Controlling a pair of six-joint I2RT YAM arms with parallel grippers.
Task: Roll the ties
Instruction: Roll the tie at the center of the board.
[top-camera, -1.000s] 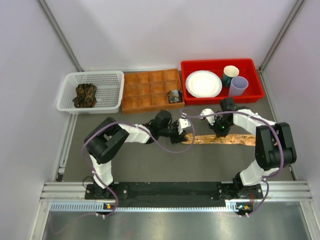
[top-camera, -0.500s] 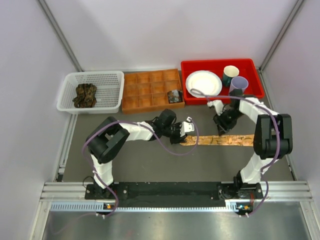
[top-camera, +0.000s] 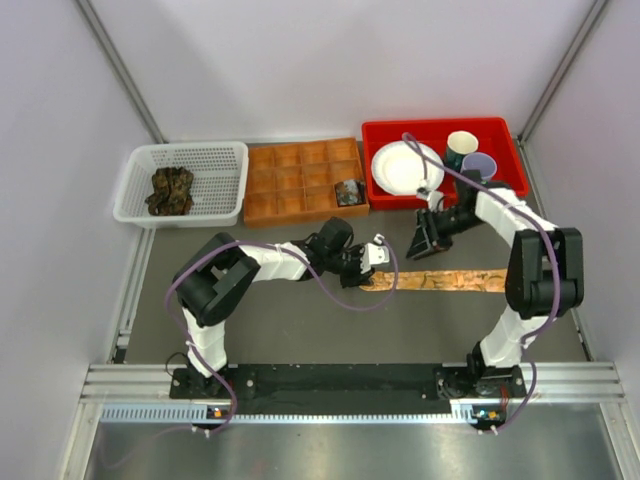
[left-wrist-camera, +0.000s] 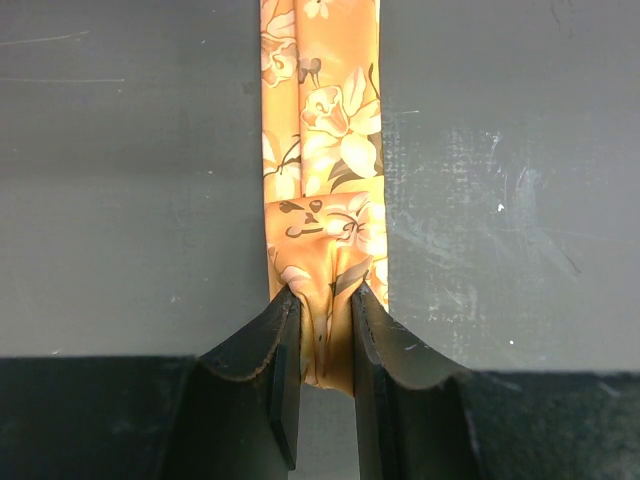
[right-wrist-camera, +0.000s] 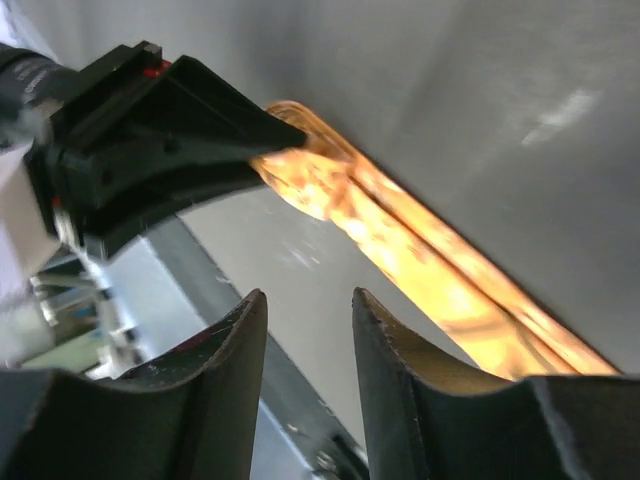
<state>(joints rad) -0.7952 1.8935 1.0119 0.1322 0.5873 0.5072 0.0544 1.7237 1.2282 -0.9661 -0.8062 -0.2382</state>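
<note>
**Obs:** L side status?

**Op:** L gripper (left-wrist-camera: 322, 296) is clamped on the folded-over end of the orange tie (left-wrist-camera: 325, 150). The rest of the tie lies flat on the table (left-wrist-camera: 120, 200), running straight out ahead of the fingers (left-wrist-camera: 270, 340). I see one fold only, so I judge the roll barely begun.

**Obs:** R?

**Op:** R gripper (right-wrist-camera: 308, 298) holds nothing, jaws a narrow gap apart. It hangs above the tie, further along from L's tips, not touching.

**Obs:** How will you do the turn well?

**Op:** Pinch centred across the tie's width. Rotate the wrist w/o pulling, so the edges stack. I'd bring R down to press the flat part just ahead of L, to stop the strip skewing. Slow.

**Obs:** Blind spots?

**Op:** Fabric betw. L's fingers is hidden, so I can't tell the layer count. The far end is cut off in the L wrist view. R wrist view is motion-blurred, pattern unreadable. Top view is too small to check edge alignment.
</note>
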